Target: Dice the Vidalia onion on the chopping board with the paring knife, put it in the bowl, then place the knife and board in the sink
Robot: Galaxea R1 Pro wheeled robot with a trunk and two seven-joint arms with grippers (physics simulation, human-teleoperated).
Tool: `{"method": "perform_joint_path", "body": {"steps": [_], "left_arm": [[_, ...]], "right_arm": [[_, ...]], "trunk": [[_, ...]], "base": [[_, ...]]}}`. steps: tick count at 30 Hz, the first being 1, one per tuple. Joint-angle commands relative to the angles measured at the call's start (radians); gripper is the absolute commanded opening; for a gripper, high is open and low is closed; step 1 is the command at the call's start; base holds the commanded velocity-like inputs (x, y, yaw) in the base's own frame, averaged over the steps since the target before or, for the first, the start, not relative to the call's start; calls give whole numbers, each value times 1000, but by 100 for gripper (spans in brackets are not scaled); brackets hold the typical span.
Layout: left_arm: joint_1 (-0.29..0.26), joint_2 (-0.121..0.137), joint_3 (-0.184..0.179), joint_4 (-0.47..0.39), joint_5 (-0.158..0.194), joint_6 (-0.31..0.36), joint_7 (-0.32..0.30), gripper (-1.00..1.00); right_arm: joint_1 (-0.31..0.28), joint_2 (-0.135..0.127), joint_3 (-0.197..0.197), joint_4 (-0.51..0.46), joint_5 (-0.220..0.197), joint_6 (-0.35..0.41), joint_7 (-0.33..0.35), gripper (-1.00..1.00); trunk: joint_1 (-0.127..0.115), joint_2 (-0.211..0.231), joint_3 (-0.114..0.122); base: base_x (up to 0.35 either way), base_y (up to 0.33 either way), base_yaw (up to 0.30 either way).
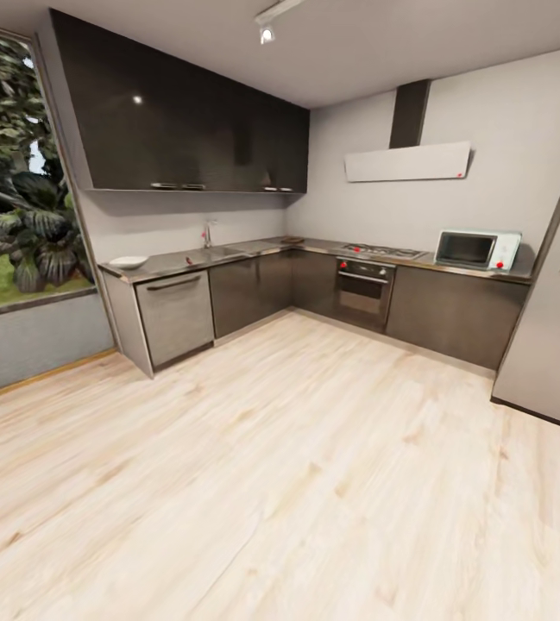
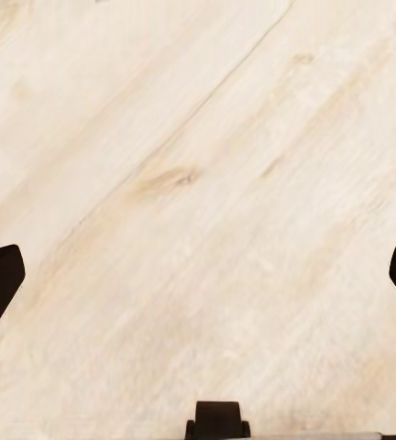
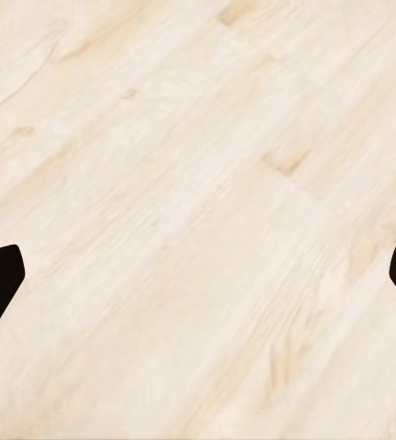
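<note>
A pale wooden floor (image 1: 297, 483) spreads out before me, and across it stands an L-shaped kitchen. Dark wall cabinets (image 1: 185, 129) hang above the long grey countertop (image 1: 254, 249), which runs from a big window (image 1: 21, 172) with leafy plants on my left round the corner towards a tall grey fridge (image 1: 556, 319) at the far right. A built-in oven (image 1: 364, 291) with red knobs sits under a hob, with a flat extractor hood (image 1: 407, 161) on the wall above. A pale microwave (image 1: 476, 249) stands on the worktop beside the fridge. The sink (image 1: 215, 253) is set into the left run, its bent tap (image 1: 206, 233) rising behind it; I cannot tell what lies in the basin from here. The white bowl (image 1: 128, 261) rests near the left end of the countertop, well apart from the sink. A dark flat thing near the corner may be the chopping board (image 1: 292, 240); it is too small to be sure. My left gripper (image 2: 198, 275) and right gripper (image 3: 198, 275) both hang over bare floor, fingers spread wide, nothing between them.
</note>
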State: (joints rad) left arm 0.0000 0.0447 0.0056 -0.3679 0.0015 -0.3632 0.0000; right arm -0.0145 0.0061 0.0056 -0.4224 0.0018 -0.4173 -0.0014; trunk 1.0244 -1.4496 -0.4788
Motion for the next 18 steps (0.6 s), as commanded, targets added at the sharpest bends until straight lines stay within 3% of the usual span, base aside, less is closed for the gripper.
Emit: {"method": "perform_joint_path", "body": {"steps": [1, 18], "left_arm": [[0, 0, 0, -1, 0, -2, 0, 100], [0, 0, 0, -1, 0, -2, 1, 100]], "right_arm": [[-1, 0, 0, 1, 0, -3, 0, 100], [0, 0, 0, 1, 0, -3, 0, 100]], "trunk": [[1, 0, -1], [1, 0, -1]], "base": [[323, 0, 0], [323, -3, 0]]}}
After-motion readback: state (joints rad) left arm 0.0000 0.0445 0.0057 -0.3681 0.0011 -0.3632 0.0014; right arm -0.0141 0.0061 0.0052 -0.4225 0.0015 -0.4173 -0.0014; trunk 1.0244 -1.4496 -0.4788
